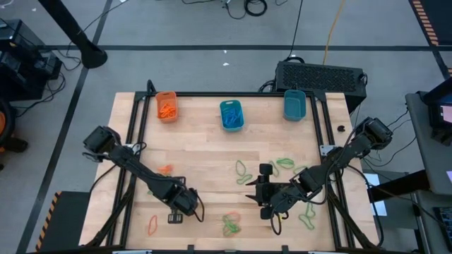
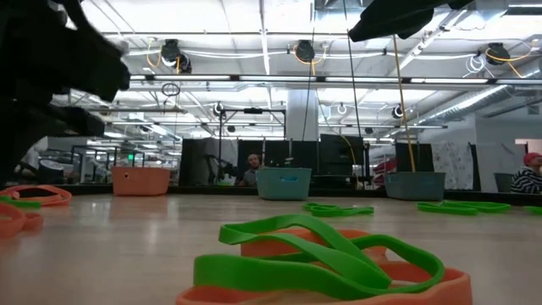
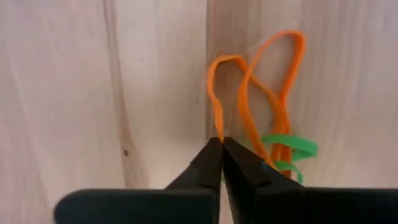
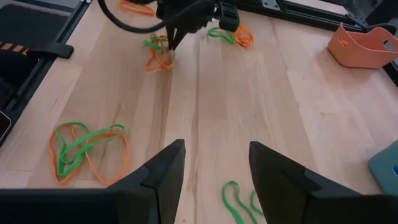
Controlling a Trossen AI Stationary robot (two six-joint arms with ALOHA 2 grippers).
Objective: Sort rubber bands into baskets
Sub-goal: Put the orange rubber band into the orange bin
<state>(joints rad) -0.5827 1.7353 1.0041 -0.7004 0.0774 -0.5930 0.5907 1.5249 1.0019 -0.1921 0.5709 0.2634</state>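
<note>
1. From overhead: my left end effector point(image 1: 174, 217) is down near the front of the wooden desk point(image 1: 205, 152), just beside an orange rubber band point(image 1: 152, 226) lying at the front left. My right end effector point(image 1: 258, 189) hangs over the middle-right, with green rubber bands point(image 1: 285, 164) scattered around it. Along the far edge sit the orange basket point(image 1: 167, 106) with orange bands in it, a teal basket point(image 1: 232, 115) holding blue ones, and a second teal basket point(image 1: 294, 104). A green and orange tangle point(image 1: 231, 224) lies near the front edge, between my two arms.

2. Desk-level cam: that green and orange tangle point(image 2: 326, 263) fills the foreground. All three baskets line up at the back, orange basket point(image 2: 141, 180) on the left. People sit in the room behind.

3. Left wrist cam: my left end effector point(image 3: 221, 144) has its fingers pressed together, pinching the strand of an orange rubber band point(image 3: 219, 99) against the desk. A second orange loop point(image 3: 277, 81) and a green band point(image 3: 291, 149) lie touching it.

4. Right wrist cam: my right end effector point(image 4: 216, 163) has its fingers spread apart with nothing between them, above bare wood. A green and orange tangle point(image 4: 87, 149) lies off to one side, and my left arm shows farther off over another small cluster point(image 4: 159, 53).
</note>
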